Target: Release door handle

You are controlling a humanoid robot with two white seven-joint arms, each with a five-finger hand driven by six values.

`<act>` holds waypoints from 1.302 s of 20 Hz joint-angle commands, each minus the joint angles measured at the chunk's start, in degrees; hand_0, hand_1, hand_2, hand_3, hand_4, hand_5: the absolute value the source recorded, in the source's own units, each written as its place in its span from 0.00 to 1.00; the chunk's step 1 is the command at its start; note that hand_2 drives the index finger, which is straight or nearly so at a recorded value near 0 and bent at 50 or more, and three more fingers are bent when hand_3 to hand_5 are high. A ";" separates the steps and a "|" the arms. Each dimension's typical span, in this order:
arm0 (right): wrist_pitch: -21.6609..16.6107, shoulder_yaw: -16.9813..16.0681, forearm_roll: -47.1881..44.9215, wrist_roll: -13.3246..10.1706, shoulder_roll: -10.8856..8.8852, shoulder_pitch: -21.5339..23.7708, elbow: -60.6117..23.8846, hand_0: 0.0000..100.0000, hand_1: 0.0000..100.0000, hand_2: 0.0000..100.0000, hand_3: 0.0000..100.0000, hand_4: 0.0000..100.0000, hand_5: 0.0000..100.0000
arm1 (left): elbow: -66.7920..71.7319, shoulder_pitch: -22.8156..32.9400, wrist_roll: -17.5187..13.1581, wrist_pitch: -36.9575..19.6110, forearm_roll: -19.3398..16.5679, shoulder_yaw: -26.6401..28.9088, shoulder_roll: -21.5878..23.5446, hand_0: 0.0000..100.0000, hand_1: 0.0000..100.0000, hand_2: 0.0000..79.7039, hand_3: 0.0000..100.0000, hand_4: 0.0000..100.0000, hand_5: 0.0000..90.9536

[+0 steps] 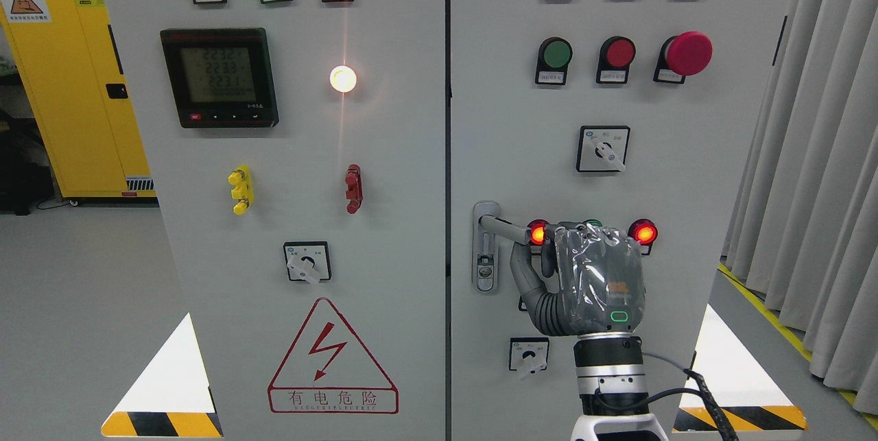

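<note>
Robot arm with a silver and black wrist rises from the bottom edge, right of the middle, ending in the right hand [583,269], which is wrapped in a grey cover and seen from the back. Its fingers [542,249] curl toward the grey door handle [504,227], which sticks out horizontally to the right from a metal lock plate [485,249] at the left edge of the right cabinet door [720,153]. The fingertips are just right of the outer end of the handle, with a gap between where a red lamp shows. The thumb [525,276] hangs below the handle.

Behind the hand, on the same door, glow two small red lamps [643,232], one at each side of the knuckles. A small rotary switch [529,354] sits lower down, left of the wrist. Higher on this door are a larger rotary switch [603,149], a row of a green button, a red button and a large red mushroom button [688,53], and a top row of indicator lamps.

The left cabinet door [384,290] carries a red lightning warning triangle [332,359], a rotary switch, yellow and red clips, a digital meter [219,77], a glowing white lamp and three lit lamps on top.

Farther back, a yellow cabinet [62,84] stands at the left and grey curtains [823,153] hang at the right.
</note>
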 commanded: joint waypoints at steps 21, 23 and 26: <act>-8.91 -8.06 -12.45 -5.00 -10.49 12.02 -7.37 0.71 0.32 0.16 0.26 0.29 0.23 | 0.00 0.00 0.01 -0.04 0.00 0.00 0.00 0.12 0.56 0.00 0.00 0.00 0.00; -10.40 -8.50 -13.68 -5.97 -10.76 13.08 -7.37 0.70 0.31 0.07 0.14 0.16 0.04 | 0.00 0.00 0.01 -0.04 0.00 0.00 0.00 0.12 0.56 0.00 0.00 0.00 0.00; -12.51 -9.64 -14.56 -6.06 -10.76 13.17 -7.02 0.70 0.30 0.00 0.02 0.01 0.00 | 0.00 0.00 0.01 -0.04 0.00 0.00 0.00 0.12 0.56 0.00 0.00 0.00 0.00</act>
